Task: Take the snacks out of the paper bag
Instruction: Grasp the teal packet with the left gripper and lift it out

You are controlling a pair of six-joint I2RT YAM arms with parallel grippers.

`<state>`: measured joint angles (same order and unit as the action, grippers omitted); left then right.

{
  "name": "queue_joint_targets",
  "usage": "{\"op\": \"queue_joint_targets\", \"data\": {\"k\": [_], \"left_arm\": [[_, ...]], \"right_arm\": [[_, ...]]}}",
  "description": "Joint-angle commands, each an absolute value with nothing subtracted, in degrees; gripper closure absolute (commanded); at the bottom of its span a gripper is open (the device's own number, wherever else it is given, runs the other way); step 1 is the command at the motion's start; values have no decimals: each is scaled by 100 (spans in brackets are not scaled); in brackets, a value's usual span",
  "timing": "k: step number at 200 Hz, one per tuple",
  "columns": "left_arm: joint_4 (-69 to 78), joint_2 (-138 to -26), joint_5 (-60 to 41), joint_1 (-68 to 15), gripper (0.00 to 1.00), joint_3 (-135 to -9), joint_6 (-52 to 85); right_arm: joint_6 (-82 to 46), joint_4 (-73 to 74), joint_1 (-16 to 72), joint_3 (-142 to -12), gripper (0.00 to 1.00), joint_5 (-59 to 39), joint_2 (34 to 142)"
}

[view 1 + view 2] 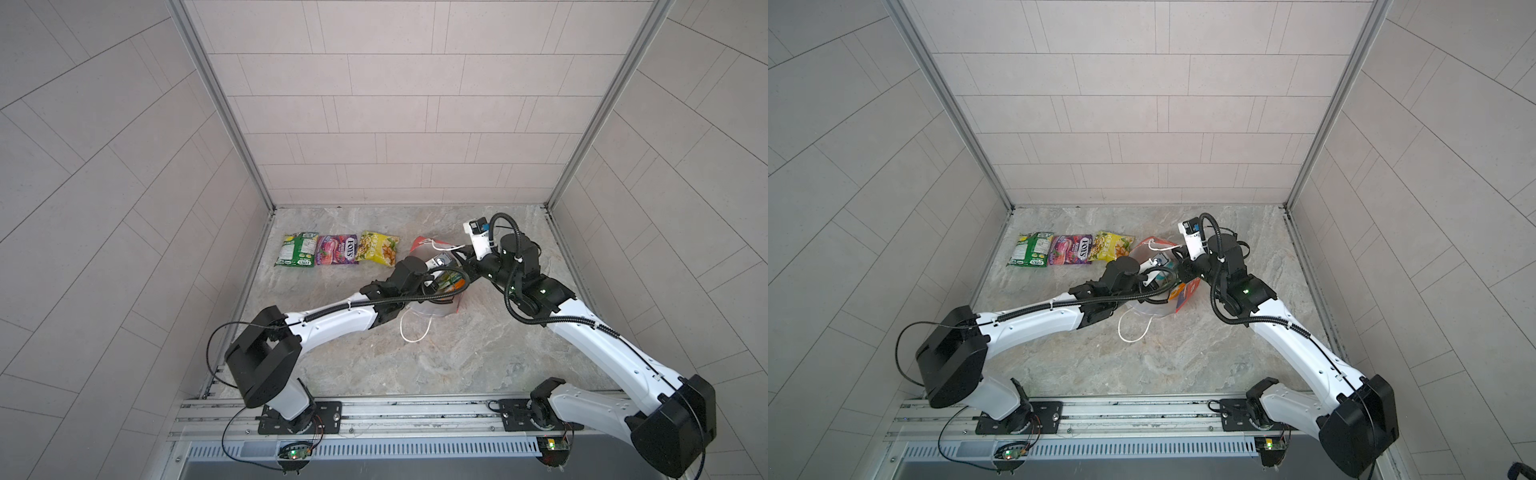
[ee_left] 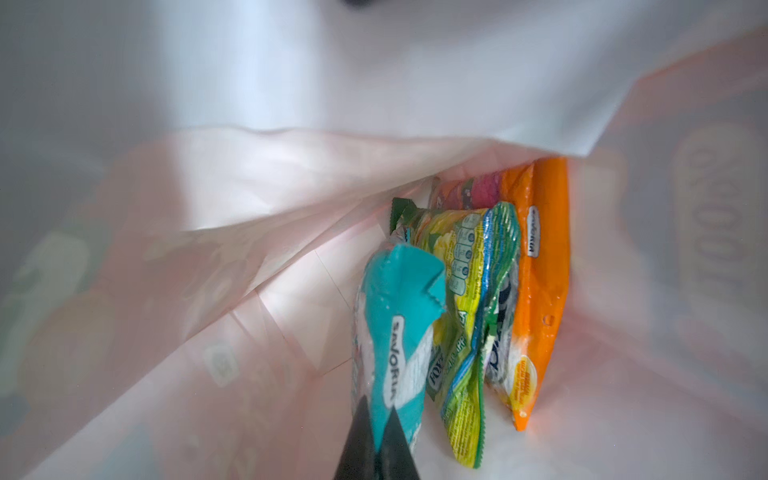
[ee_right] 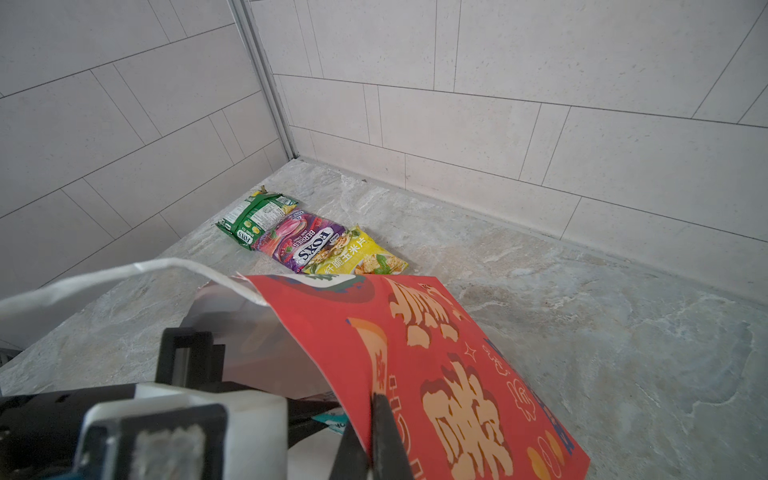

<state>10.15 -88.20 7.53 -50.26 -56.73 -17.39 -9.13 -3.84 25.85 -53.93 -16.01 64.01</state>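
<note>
left wrist: left tool [image 2: 376, 409] grips teal packet [image 2: 395, 299]; paper bag [image 2: 291, 174] walls blurred.

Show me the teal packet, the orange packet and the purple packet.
teal packet [image 2: 399, 295], left wrist view, on its teal upper face.
orange packet [image 2: 544, 262], left wrist view, on its plain orange side.
purple packet [image 1: 336, 249], in a top view, on its printed front.

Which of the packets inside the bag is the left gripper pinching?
The teal packet: the left gripper is shut on its edge, while the yellow-green packet and the orange packet beside it stand untouched.
</note>
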Motion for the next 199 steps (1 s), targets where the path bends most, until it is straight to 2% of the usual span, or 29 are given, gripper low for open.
{"op": "queue_joint_targets", "data": {"k": [1,146,199], "left_arm": [[1194,-8361,758,-5021,100,-5541,-1567],[591,-6381,-29,-5071,100,-5028,-1006],[225,-5863,-27,-5076,100,-5001,-874]], "right_arm": [[-1022,-133,2515,-5322,100,-1495,6399],[-1055,-72,2382,-5274,100,-1482,6416],[-1072,26,2378,-5216,100,-1543,6390]]}}
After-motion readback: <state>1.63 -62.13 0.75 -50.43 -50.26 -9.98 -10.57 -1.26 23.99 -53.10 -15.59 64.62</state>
